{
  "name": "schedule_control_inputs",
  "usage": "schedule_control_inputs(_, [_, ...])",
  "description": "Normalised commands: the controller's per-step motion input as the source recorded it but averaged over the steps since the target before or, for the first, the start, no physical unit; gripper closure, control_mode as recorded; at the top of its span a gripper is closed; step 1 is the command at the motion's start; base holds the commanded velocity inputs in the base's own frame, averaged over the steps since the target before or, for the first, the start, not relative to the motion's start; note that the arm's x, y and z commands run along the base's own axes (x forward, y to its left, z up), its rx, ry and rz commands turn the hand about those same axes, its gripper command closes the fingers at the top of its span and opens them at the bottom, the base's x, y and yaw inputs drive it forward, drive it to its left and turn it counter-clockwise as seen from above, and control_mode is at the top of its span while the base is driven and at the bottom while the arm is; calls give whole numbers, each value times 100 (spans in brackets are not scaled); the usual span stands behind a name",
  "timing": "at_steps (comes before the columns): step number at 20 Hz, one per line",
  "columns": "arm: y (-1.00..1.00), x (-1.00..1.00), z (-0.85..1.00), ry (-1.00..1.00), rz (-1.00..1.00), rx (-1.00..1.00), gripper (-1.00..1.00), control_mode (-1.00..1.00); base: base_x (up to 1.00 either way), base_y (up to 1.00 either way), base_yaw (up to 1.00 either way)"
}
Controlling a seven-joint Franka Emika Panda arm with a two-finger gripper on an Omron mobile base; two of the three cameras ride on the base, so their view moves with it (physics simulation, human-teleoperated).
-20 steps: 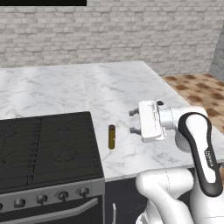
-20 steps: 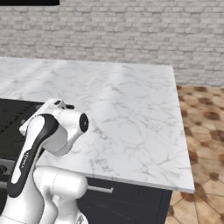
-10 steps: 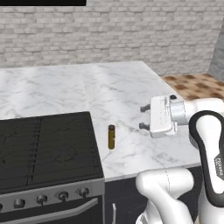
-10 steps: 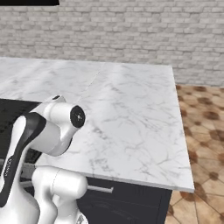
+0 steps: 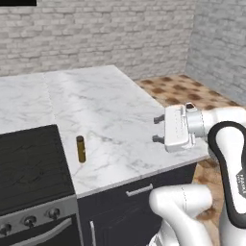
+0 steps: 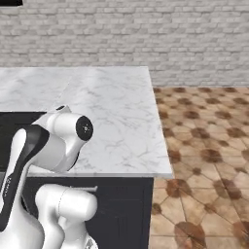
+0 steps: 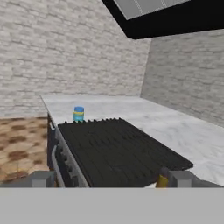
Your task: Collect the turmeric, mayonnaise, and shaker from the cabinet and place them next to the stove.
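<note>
The turmeric (image 5: 80, 149), a slim amber bottle with a dark cap, stands upright on the marble counter (image 5: 110, 115) just right of the stove (image 5: 29, 168). My gripper (image 5: 156, 129) hovers open over the counter's right part, fingers pointing left toward the bottle and well apart from it. In the hand view the gripper (image 7: 112, 179) looks across the black stove grates (image 7: 118, 148), and the turmeric (image 7: 162, 180) peeks up by the right fingertip (image 7: 181, 178). The mayonnaise (image 7: 78, 113), blue-lidded and yellow, stands on the counter beyond the stove's far side. The shaker is out of view.
A black overhead hood with a grey underside (image 7: 175, 17) hangs above the stove. The counter (image 6: 116, 112) ends at its right edge, with brown tiled floor (image 6: 204, 160) beyond. Brick walls close the back. Dark drawers (image 5: 129, 202) sit under the counter.
The whole picture has slid left, so the base has moved. The gripper has drawn back to the right, away from the turmeric, and stays open.
</note>
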Motion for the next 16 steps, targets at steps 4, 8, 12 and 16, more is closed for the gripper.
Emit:
schedule_control_inputs(4, [0, 0, 0, 0, 0, 0, -100, 100, -34, -65, -44])
schedule_control_inputs(8, [0, 0, 0, 0, 0, 0, -100, 100, -16, -57, -50])
schedule_control_inputs(12, [0, 0, 0, 0, 0, 0, -100, 100, -3, -36, -57])
schedule_control_inputs(16, [0, 0, 0, 0, 0, 0, -100, 100, 0, -34, -57])
